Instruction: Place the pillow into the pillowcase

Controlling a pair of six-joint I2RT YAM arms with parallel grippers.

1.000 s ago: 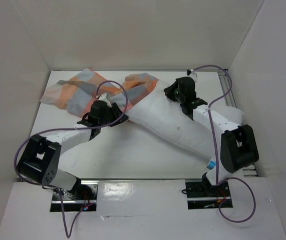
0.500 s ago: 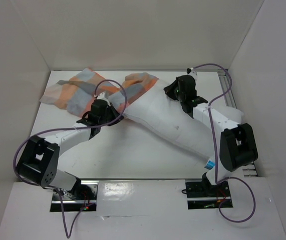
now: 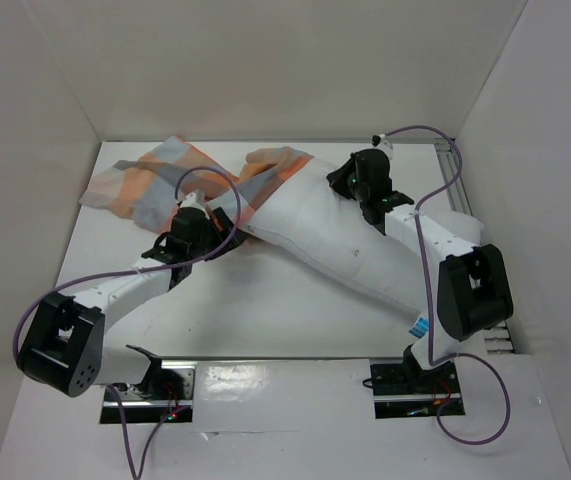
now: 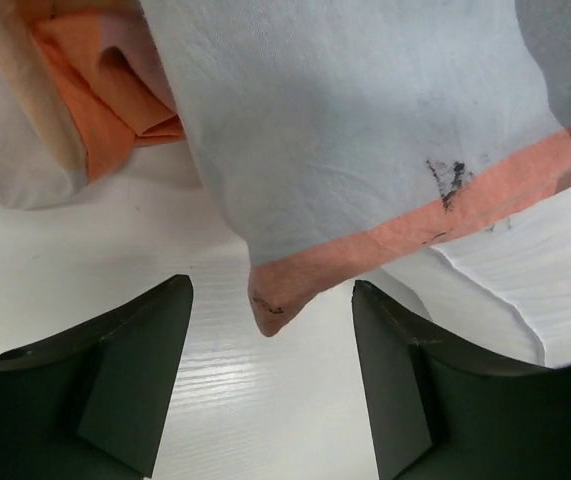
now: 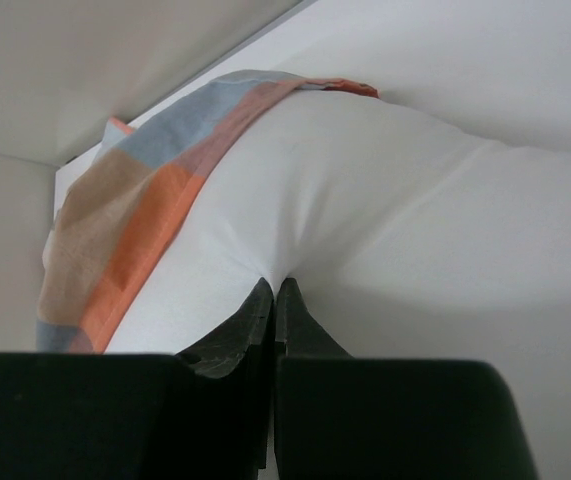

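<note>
Three pale walls [image 3: 265, 70] box the white, seemingly wood-grained table [image 3: 265, 310] under the pillow [image 3: 330, 235].

White table [image 3: 265, 305]: pillow [image 3: 345, 240] lies diag. from 5 to 12 o'clock; checked pillowcase [image 3: 145, 185] at 10–11, overlapping pillow's far end.

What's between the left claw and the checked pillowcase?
Only bare white table. In the left wrist view, the orange-edged corner of the pillowcase points into the gap of the open left gripper, touching neither finger.
</note>
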